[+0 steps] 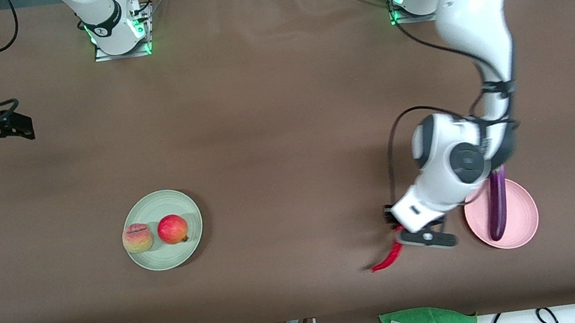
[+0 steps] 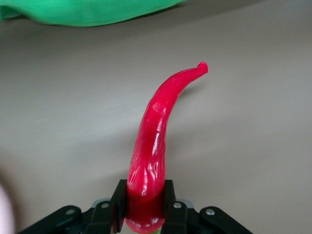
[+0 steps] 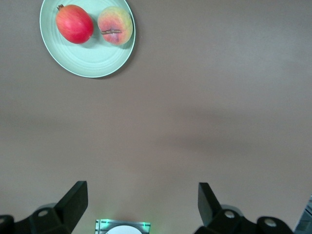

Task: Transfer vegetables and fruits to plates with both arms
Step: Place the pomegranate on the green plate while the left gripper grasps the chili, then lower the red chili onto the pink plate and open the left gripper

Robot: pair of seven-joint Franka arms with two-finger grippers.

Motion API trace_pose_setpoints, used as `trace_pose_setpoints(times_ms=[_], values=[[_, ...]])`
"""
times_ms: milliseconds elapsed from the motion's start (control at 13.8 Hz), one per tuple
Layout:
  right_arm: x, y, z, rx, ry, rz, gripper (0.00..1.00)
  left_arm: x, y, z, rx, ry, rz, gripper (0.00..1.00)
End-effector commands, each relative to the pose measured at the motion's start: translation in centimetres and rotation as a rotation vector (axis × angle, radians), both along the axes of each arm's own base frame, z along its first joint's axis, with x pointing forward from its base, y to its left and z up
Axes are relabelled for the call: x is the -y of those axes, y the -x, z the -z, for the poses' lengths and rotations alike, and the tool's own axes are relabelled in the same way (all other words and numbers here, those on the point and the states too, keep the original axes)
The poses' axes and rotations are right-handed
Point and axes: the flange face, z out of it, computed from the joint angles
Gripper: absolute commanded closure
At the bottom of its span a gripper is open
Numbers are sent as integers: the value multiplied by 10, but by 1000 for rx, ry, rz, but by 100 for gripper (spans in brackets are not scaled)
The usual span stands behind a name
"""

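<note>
We start at the right arm's end of the table, where the right gripper (image 1: 3,127) waits, its fingers (image 3: 73,200) spread wide and holding nothing. Next comes the mint plate (image 1: 156,201), already carrying the peach (image 1: 137,238) and the pomegranate (image 1: 173,229). Further along, the left gripper (image 1: 398,236) clamps the chili (image 1: 387,259) at its thick stem end; the pepper's long axis runs straight out from the jaws, its tip pointing away from the pink plate (image 1: 524,217). That plate lies just beside this gripper, toward the left arm's end, with the eggplant (image 1: 498,204) lying across it. We judge that the carry must go that way.
</note>
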Motion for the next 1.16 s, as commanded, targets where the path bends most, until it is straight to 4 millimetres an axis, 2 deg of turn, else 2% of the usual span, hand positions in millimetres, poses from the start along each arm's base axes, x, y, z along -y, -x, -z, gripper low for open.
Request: trace_pose_setpoints(times_ms=[0, 73, 218, 436, 582, 945, 1018, 1091], values=[[-4, -13, -11, 12, 30, -5, 0, -92, -3, -14, -56, -69, 79, 100], [-5, -14, -11, 16, 20, -3, 0, -132, -4, -12, -81, -64, 92, 100], [2, -18, -13, 47, 11, 3, 0, -190, -2, -4, -102, -58, 105, 100], [10, -24, -13, 83, -13, 13, 0, -250, 8, 14, -128, -55, 132, 100], [7, -23, -9, 79, -28, 18, 0, -267, 14, 22, -144, -38, 104, 100], [12, -7, 5, 39, -37, 23, 0, -299, 28, 40, -166, 32, 4, 100], [13, -6, 8, 34, -38, 23, 0, -304, 32, 47, -173, 68, -30, 98], [13, -4, 6, 37, -39, 23, 0, -306, 34, 51, -174, 90, -50, 92]])
